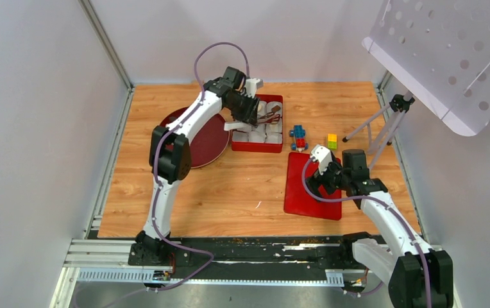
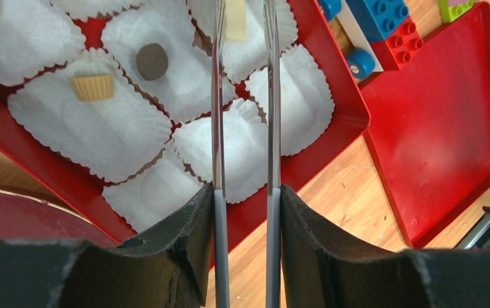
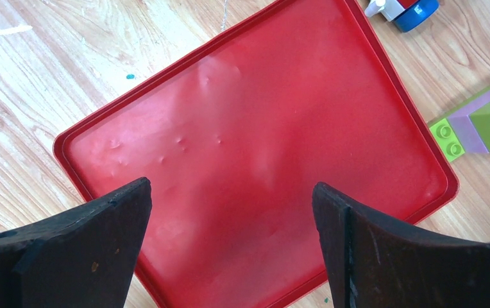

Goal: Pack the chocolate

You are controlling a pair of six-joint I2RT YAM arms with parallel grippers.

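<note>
Dark round chocolate (image 2: 152, 61), tan fluted chocolate (image 2: 92, 87) — in separate cups (image 2: 188, 86)

the left gripper (image 2: 245, 13) hangs over a red box (image 2: 342, 122) lined with white crinkled paper cups (image 2: 236, 154), holding metal tongs, their two thin arms (image 2: 217, 115) parallel and narrowly apart, tips cut off at the top edge. a pale cream chocolate (image 2: 235, 22) shows between them; whether it is gripped cannot be told. a round dark chocolate (image 2: 152, 61) and a tan fluted chocolate (image 2: 92, 87) each lie in a cup. beside the box, on the wooden table (image 2: 338, 199), lie a flat red tray (image 2: 447, 128) and toy blocks (image 2: 383, 25).
</note>
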